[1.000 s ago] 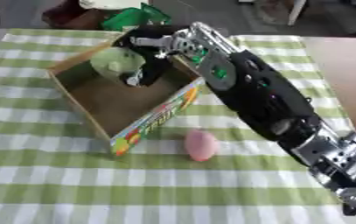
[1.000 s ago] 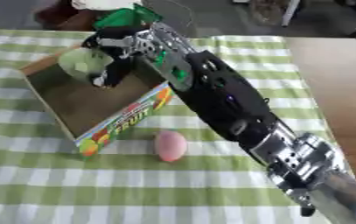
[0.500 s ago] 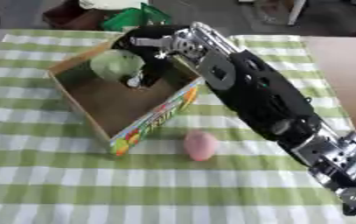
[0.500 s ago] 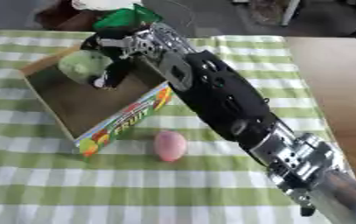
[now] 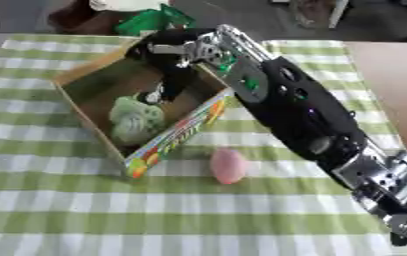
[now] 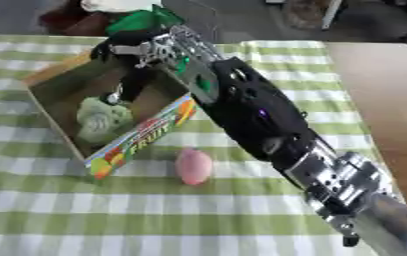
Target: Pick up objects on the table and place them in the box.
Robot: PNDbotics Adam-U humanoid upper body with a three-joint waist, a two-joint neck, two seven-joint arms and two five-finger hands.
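Now, left to right: pale green object (image 5: 136, 119) lies inside the box (image 5: 84, 107); right robot hand (image 5: 167, 75) hangs over it, fingers relaxed, holding nothing. Lift straight up, clear the rim, then go for pink object (image 5: 228, 165) on the counter (image 5: 58, 220).

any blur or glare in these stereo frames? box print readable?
Left eye view: soft all over; the right robot hand over the box is smeared, the green object inside has no crisp edge, and the front print is soft but can be made out as FRUIT. Right eye view: equally soft, but large letters on the box front can be made out; the pink object is a blurred oval. Even light, no glare, faint shadows.
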